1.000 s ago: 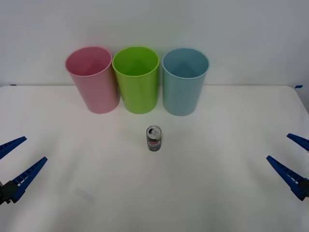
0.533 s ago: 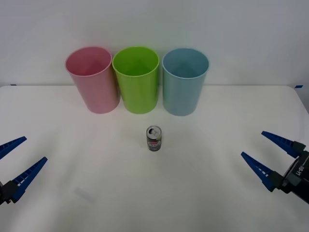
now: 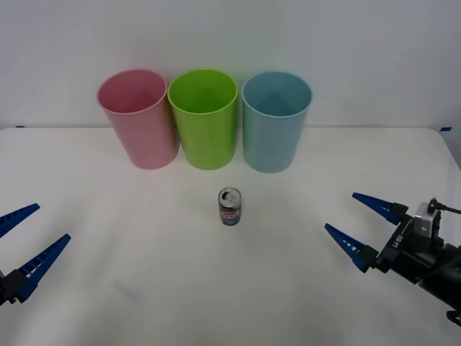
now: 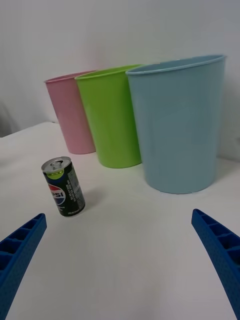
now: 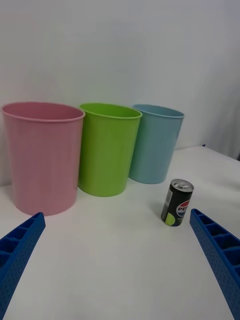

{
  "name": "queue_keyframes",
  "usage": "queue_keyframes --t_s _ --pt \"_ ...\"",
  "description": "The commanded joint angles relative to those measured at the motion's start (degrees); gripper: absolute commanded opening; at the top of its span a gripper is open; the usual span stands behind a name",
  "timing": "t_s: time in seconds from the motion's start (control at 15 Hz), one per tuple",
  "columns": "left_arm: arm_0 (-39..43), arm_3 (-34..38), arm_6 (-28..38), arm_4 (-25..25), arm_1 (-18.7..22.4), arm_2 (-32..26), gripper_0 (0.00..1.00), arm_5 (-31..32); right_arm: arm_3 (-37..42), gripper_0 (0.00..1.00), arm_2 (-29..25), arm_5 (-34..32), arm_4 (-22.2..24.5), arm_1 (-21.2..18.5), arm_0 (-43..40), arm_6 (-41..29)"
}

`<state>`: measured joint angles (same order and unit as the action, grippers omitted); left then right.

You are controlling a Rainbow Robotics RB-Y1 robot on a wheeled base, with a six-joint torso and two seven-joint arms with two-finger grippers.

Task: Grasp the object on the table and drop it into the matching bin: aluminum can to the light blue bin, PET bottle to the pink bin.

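The aluminum can (image 3: 230,206) stands upright on the white table (image 3: 216,295), in front of the gap between the green and light blue bins. It is small and dark with a silver top and a round logo (image 4: 64,187) (image 5: 177,203). The light blue bin (image 3: 276,126) (image 4: 177,125) stands at the back right of the row, the pink bin (image 3: 139,122) (image 5: 42,155) at the back left. My right gripper (image 3: 339,210) is open, well above the table to the right of the can and well apart from it. My left gripper (image 3: 53,221) is open at the left edge.
A green bin (image 3: 205,122) stands between the pink and light blue bins, all three close together at the back of the table by a plain white wall. Bare table surface lies all around the can.
My right gripper has moved in from the right edge toward the can, still open. The left gripper, the can and the bins have not moved.
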<state>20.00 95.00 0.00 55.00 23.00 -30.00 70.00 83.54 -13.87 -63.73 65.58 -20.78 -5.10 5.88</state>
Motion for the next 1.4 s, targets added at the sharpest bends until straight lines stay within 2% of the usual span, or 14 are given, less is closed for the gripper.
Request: queue_keyframes --t_s 0.07,0.27,0.93,1.2,1.4 --pt "0.0 0.0 0.0 0.0 0.0 0.0 1.0 0.0 -3.47 1.0 1.04 -0.87 2.18 1.53 3.25 0.88" --pt "0.0 0.0 0.0 0.0 0.0 0.0 1.0 0.0 -5.4 1.0 4.55 0.18 2.18 1.53 5.27 2.03" --pt "0.0 0.0 0.0 0.0 0.0 0.0 1.0 0.0 -5.4 1.0 19.67 15.74 2.53 1.88 8.26 7.83" --pt "0.0 0.0 0.0 0.0 0.0 0.0 1.0 0.0 -5.93 1.0 21.34 18.38 5.79 4.25 9.84 8.79" --pt "0.0 0.0 0.0 0.0 0.0 0.0 1.0 0.0 -10.24 1.0 21.52 18.9 7.89 6.98 13.1 9.76"
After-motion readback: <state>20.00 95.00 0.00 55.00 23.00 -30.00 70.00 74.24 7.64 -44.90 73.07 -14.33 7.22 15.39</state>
